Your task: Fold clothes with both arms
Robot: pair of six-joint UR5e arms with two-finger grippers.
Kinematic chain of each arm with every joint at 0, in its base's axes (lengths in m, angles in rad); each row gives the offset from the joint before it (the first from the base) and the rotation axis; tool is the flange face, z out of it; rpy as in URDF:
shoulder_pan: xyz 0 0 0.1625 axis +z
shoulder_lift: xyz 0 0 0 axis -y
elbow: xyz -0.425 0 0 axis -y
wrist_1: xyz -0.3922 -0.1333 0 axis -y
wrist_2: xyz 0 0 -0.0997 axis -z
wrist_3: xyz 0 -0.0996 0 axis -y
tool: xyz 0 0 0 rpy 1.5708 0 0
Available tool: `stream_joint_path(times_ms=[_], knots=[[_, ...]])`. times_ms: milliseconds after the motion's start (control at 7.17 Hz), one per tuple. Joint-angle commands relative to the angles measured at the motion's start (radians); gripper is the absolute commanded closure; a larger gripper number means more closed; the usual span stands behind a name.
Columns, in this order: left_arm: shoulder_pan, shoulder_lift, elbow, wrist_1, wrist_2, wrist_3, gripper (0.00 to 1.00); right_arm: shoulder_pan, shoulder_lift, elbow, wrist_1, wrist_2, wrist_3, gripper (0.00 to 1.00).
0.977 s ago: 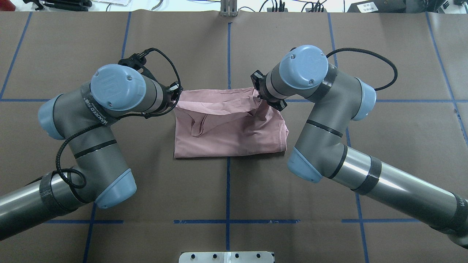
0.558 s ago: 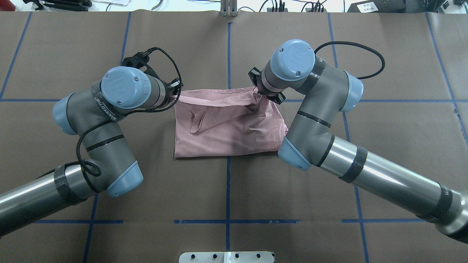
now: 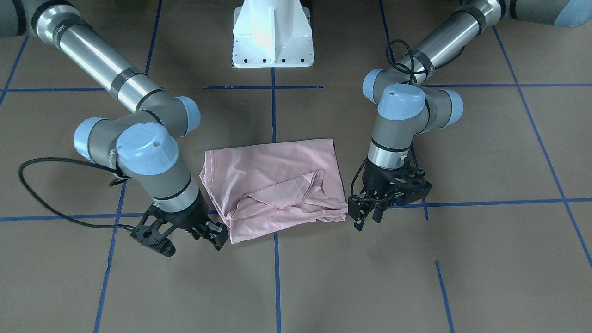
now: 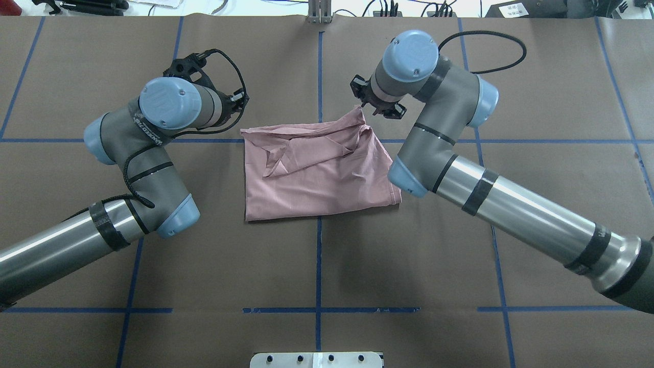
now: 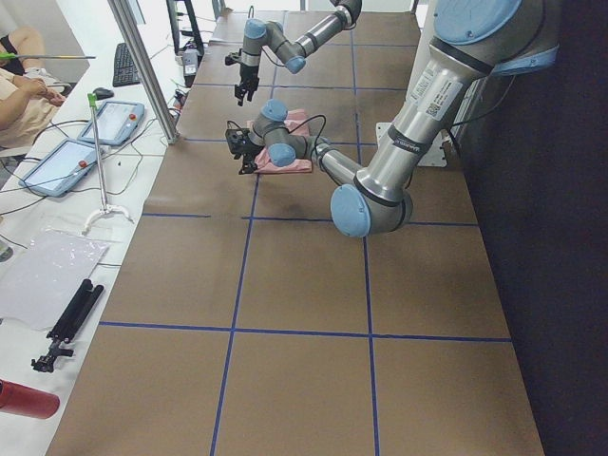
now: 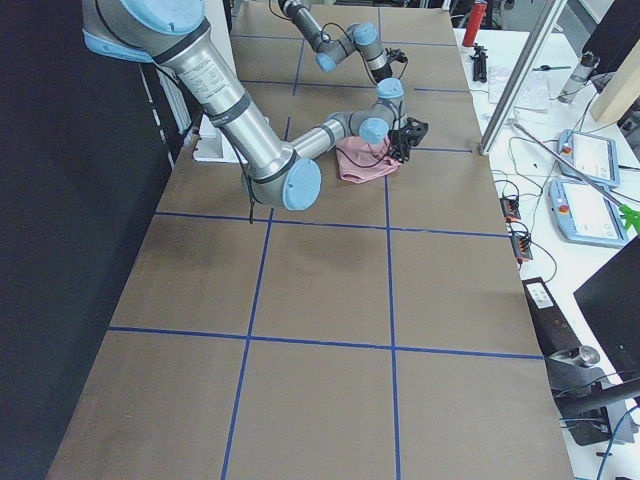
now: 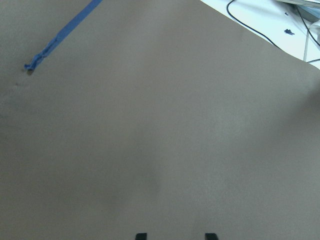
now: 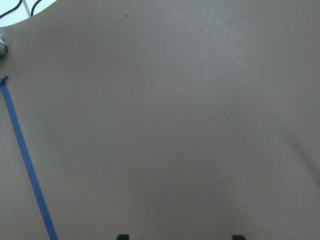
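The pale pink T-shirt (image 4: 322, 174) lies folded and rumpled on the brown table, with a loose flap creased across its far half (image 3: 277, 189). No print shows. My left gripper (image 3: 368, 216) hangs open just beside the shirt's far left corner, apart from the cloth (image 4: 239, 99). My right gripper (image 3: 213, 235) is open too, close to the far right corner (image 4: 378, 102) and not holding it. In both wrist views the fingertips (image 7: 141, 236) (image 8: 122, 237) stand apart over bare table.
Brown paper with blue tape lines (image 4: 319, 255) covers the table. The white pedestal base (image 3: 272, 34) stands at the robot's side. Tablets (image 5: 57, 166) and tools lie on side benches beyond the table's far edge, where part of a person shows (image 5: 24, 85).
Both grippers held the shirt's far corners lifted before. They have let go and moved away toward the far side, and the far edge has dropped flat on the table.
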Motion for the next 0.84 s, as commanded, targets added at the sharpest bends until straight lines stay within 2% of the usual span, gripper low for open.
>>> stream_joint_path(times_ms=[0, 140, 279, 419, 558, 698], knots=[[-0.047, 0.112, -0.113, -0.015, -0.095, 0.185, 0.0, 0.077, -0.099, 0.073, 0.007, 0.123, -0.103, 0.0], [-0.079, 0.215, -0.174, -0.017, -0.156, 0.346, 0.0, 0.115, -0.186, 0.148, 0.001, 0.143, -0.18, 0.0], [-0.175, 0.324, -0.231, -0.017, -0.255, 0.571, 0.0, 0.208, -0.274, 0.185, -0.004, 0.23, -0.305, 0.0], [-0.319, 0.416, -0.242, -0.027, -0.379, 0.871, 0.0, 0.314, -0.348, 0.198, -0.002, 0.316, -0.478, 0.0], [-0.458, 0.47, -0.229, -0.033, -0.45, 1.137, 0.0, 0.388, -0.464, 0.246, -0.002, 0.351, -0.692, 0.0], [-0.566, 0.483, -0.198, -0.02, -0.541, 1.303, 0.0, 0.452, -0.547, 0.25, -0.015, 0.37, -0.921, 0.0]])
